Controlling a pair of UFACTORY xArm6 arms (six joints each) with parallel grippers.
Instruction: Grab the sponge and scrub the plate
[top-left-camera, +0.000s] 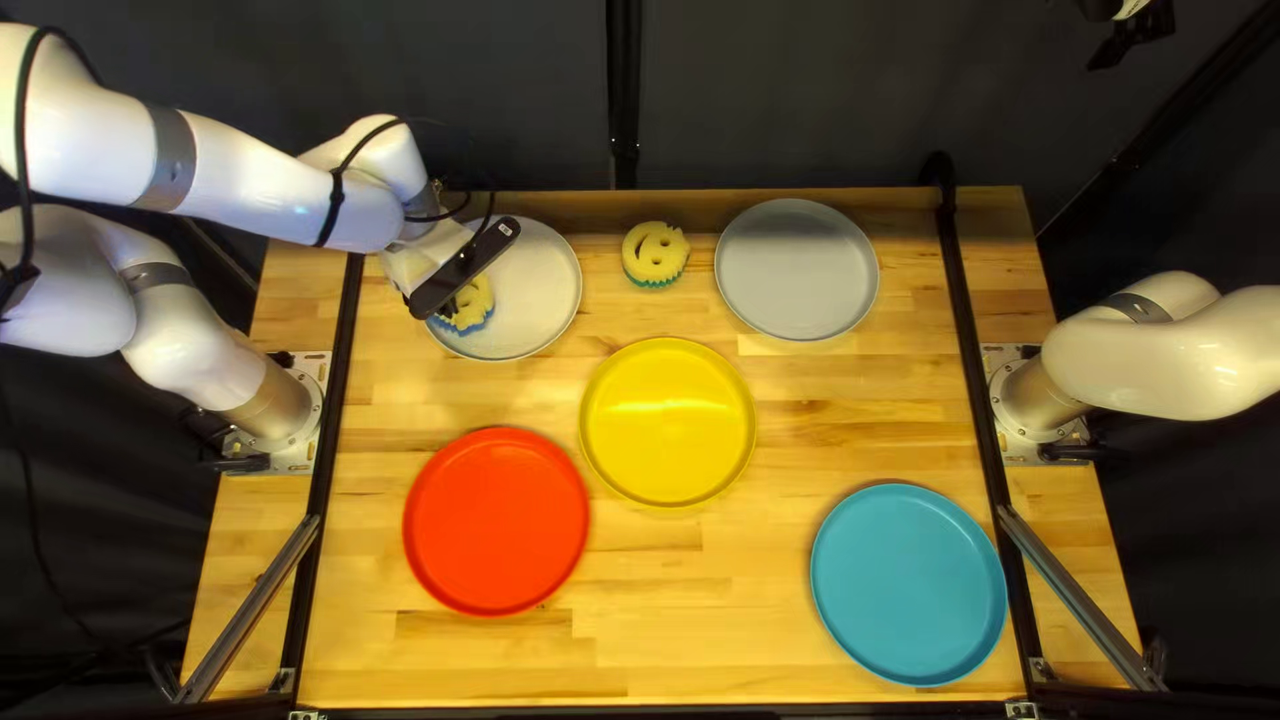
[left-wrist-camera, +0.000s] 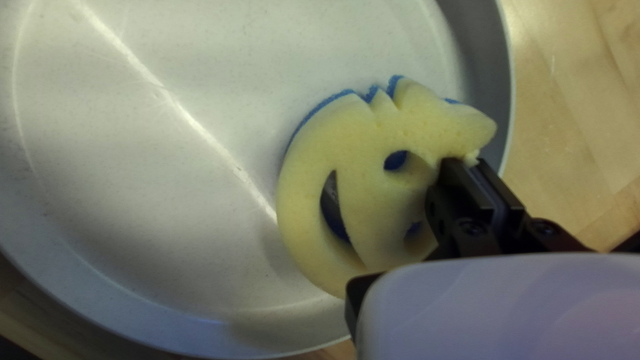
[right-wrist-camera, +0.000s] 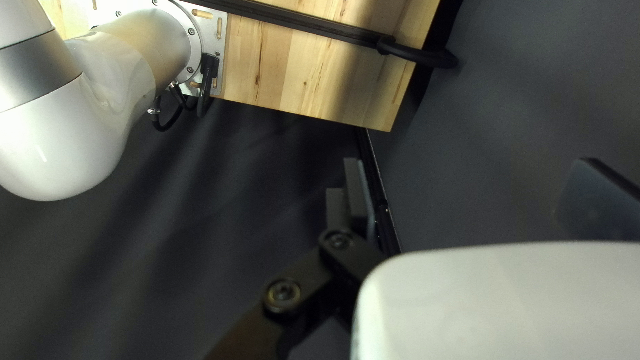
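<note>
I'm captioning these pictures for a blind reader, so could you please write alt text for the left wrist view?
My left gripper pinches the edge of a yellow, blue-backed sponge with a smiling face cut through it, over a pale round plate. Wooden table shows beyond the rim.

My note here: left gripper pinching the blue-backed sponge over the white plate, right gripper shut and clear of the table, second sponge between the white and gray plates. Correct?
One slip: the right gripper is open, its fingers wide apart in the right wrist view. The left gripper, blue-backed sponge, white plate and second sponge are as you noted.
</note>
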